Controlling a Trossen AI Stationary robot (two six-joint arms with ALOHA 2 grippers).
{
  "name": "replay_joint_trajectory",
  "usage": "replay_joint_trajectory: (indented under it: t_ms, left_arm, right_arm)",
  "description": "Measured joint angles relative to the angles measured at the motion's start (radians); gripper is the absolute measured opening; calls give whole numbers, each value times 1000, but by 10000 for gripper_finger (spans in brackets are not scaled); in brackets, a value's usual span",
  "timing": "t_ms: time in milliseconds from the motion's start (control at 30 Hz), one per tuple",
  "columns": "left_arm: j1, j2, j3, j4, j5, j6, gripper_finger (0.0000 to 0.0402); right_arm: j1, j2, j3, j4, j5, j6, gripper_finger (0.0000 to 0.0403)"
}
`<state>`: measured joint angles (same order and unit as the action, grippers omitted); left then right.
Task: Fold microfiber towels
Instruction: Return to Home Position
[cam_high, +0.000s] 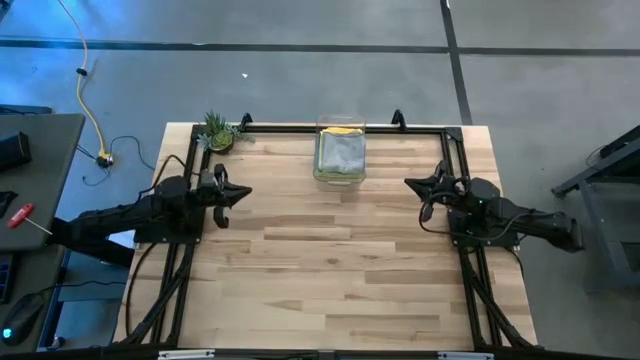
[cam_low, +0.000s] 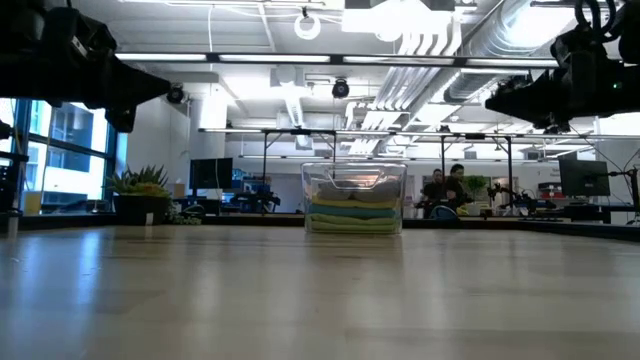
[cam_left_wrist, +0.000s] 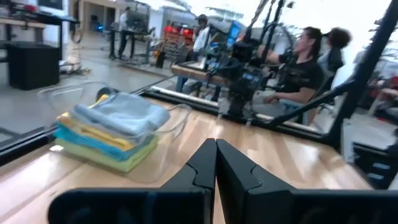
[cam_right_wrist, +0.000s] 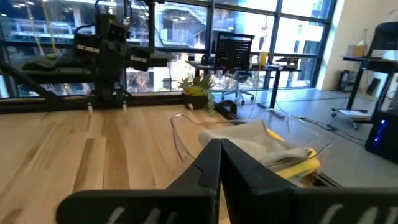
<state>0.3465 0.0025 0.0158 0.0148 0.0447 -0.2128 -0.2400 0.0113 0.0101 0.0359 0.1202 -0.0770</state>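
Left hand (cam_high: 240, 193) hangs above the left side of the table (cam_high: 330, 280), pointing inward. Fingers closed tip to tip, no gap in the left wrist view, nothing held.

Right hand (cam_high: 414, 184) mirrors it above the right side, pointing inward. Fingers likewise pressed together, empty.

Both hands are well apart from each other and clear of the table top in the low view.

Towels (cam_low: 353, 212) sit folded in one stack inside the clear bin (cam_high: 322, 168), which stands at the middle of the table's far edge, between the two arms.

Stack order from the left wrist view:
- grey towel (cam_left_wrist: 121, 112) on top
- yellow towel (cam_left_wrist: 93, 129) under it
- teal towel (cam_left_wrist: 87, 140) next
- green towel (cam_left_wrist: 121, 160) lowest visible

In the high view, yellow peeks out past the grey at the far side. Orange towel: cannot tell.

Small plant (cam_high: 217, 131) stands at the far left corner. People (cam_left_wrist: 301, 59) sit in the room beyond.
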Motion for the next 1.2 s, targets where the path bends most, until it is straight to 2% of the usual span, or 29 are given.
replay_joint_trajectory:
  t_ms: [333, 533, 1200]
  left_arm:
    - [78, 2, 0, -5, -5, -17, 0]
    - [80, 2, 0, -4, -9, -20, 0]
    - [79, 6, 0, -10, -33, -19, 0]
  right_arm:
    - [-30, -5, 0, -1, 1, -9, 0]
    - [-30, -5, 0, -1, 1, -85, 0]
    - [-30, -5, -1, -1, 0, -80, 0]
